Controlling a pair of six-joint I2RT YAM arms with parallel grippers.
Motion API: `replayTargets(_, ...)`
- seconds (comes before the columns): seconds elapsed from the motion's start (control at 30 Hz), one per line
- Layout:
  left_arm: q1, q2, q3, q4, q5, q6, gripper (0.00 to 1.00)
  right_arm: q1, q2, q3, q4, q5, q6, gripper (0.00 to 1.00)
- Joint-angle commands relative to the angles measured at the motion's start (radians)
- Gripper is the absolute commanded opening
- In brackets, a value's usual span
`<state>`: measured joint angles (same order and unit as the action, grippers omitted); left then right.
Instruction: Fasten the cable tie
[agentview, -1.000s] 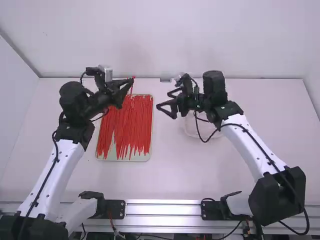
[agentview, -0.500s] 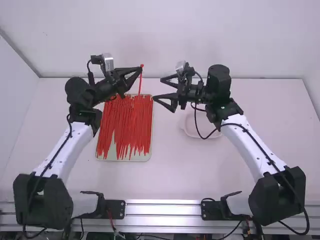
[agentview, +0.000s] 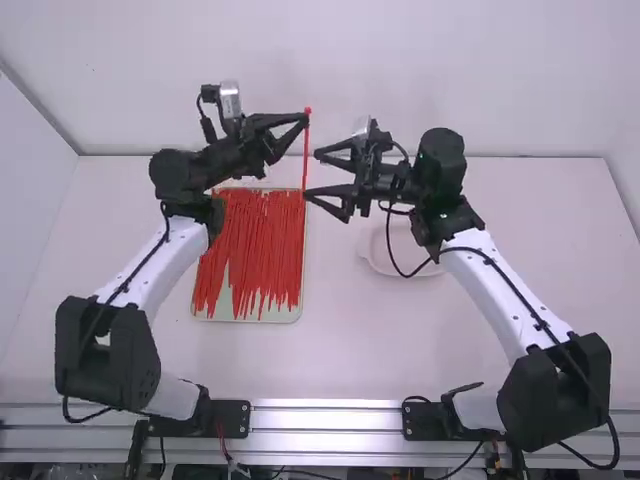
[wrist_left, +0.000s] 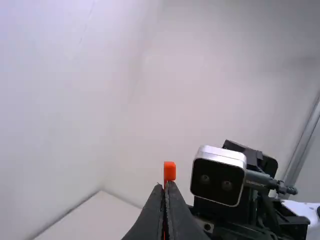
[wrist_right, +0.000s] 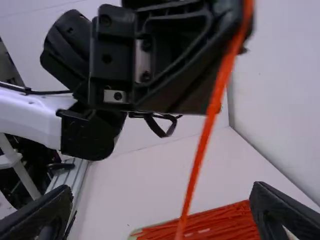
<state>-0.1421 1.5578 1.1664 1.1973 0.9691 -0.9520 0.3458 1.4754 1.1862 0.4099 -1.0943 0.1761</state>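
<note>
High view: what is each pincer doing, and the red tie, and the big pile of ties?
left pincer: shut on the cable tie just under its head, up above the tray.
right pincer: open, beside the hanging tie.
cable tie: straight, hanging down, not looped yet.
pile of ties: lying flat on the tray.

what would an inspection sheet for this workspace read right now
surface: white table, clean
job's things: one red cable tie held upright; pile of red ties on a tray
clutter: pale dish by the right arm
grippers: left gripper shut on the tie; right gripper open, beside it
cables: black cable along the right arm
surroundings: white walls
</note>
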Motion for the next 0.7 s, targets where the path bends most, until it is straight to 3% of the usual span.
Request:
replayTargets(0.0,-0.011,-0.004,0.053,0.01,0.01,-0.025,0.02,0.003,0.002,0.032,0.006,-0.008,0.01,0.91)
replayTargets(0.03,-0.01,-0.004,0.056,0.01,0.01,-0.025,0.02,0.003,0.002,0.032,0.006,-0.008,0.011,0.91)
replayTargets(0.17,-0.027,-0.004,0.089,0.007,-0.01,-0.027,0.02,0.002,0.002,0.032,0.006,-0.008,0.011,0.73)
replayTargets(0.33,-0.043,-0.004,0.089,0.001,-0.039,-0.021,0.02,0.016,0.002,0.032,0.01,-0.008,0.011,0.66)
replayTargets(0.37,-0.047,-0.004,0.089,-0.016,-0.046,-0.012,0.02,0.015,0.002,0.032,0.01,-0.008,0.011,0.57)
replayTargets(0.43,-0.049,-0.004,0.089,-0.023,-0.046,0.006,0.02,0.012,0.002,0.032,0.01,-0.008,0.011,0.48)
replayTargets(0.47,-0.048,-0.004,0.089,-0.034,-0.046,0.018,0.02,0.013,0.002,0.032,0.008,-0.008,0.011,0.33)
replayTargets(0.5,-0.047,-0.004,0.089,-0.037,-0.047,0.018,0.02,0.012,0.002,0.032,0.005,-0.008,0.012,0.1)
replayTargets(0.53,-0.048,-0.004,0.089,-0.036,-0.047,0.017,0.02,0.012,0.002,0.032,0.005,-0.008,0.014,0.0)
replayTargets(0.67,-0.048,-0.004,0.089,-0.027,-0.061,-0.002,0.02,-0.013,0.002,0.032,0.006,-0.005,0.056,0.0)
